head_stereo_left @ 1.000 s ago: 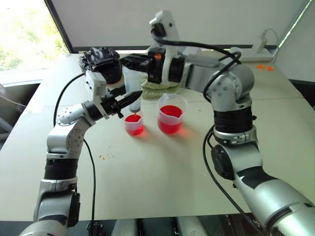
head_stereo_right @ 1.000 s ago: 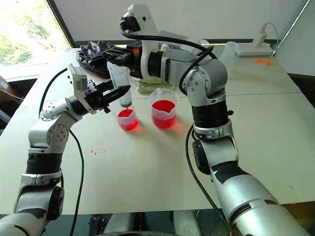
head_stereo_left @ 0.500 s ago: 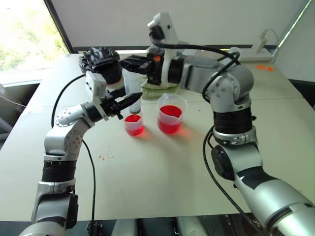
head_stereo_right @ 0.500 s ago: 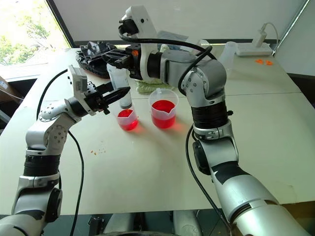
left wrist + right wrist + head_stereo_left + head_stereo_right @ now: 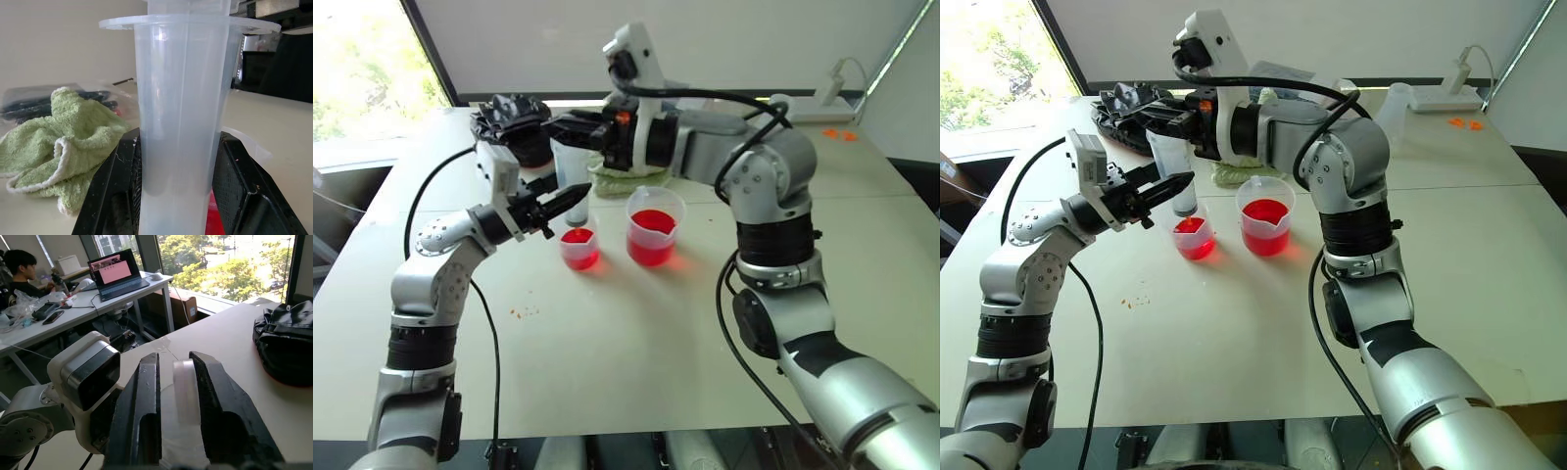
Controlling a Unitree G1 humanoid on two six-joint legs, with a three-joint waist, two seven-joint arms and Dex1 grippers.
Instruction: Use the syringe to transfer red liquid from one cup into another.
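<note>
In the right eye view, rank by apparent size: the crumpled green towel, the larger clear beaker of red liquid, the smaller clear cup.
1. Larger clear beaker.
2. Smaller clear cup.
Crumpled green towel: unranked, since it lies farther back and the right arm hides much of it.

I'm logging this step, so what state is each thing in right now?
Large clear plastic syringe: upright over the smaller cup, barrel clamped.
Smaller clear plastic cup: upright, part filled with red liquid.
Larger clear plastic beaker: upright, part filled with red.
Left gripper: shut on the barrel.
Right gripper: around the plunger.
</note>
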